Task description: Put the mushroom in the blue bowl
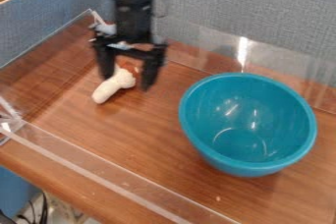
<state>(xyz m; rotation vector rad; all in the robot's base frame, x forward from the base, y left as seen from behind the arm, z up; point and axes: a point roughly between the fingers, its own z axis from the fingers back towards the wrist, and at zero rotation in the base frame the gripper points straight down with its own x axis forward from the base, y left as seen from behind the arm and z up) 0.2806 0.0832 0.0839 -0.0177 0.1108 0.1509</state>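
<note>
Left of centre, the gripper hangs with jaws spread wide over the mushroom, which lies untouched on the wooden table; grasp, lift and drop all remain. The cream stem and reddish cap look matte; the deep teal bowl, lower right, is glossy, smooth-rimmed and empty.

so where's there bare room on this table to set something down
Bare wood runs along the near edge of the table, in front of the mushroom and left of the blue bowl. It is crowded at the back left, where the open gripper stands over the mushroom.
</note>
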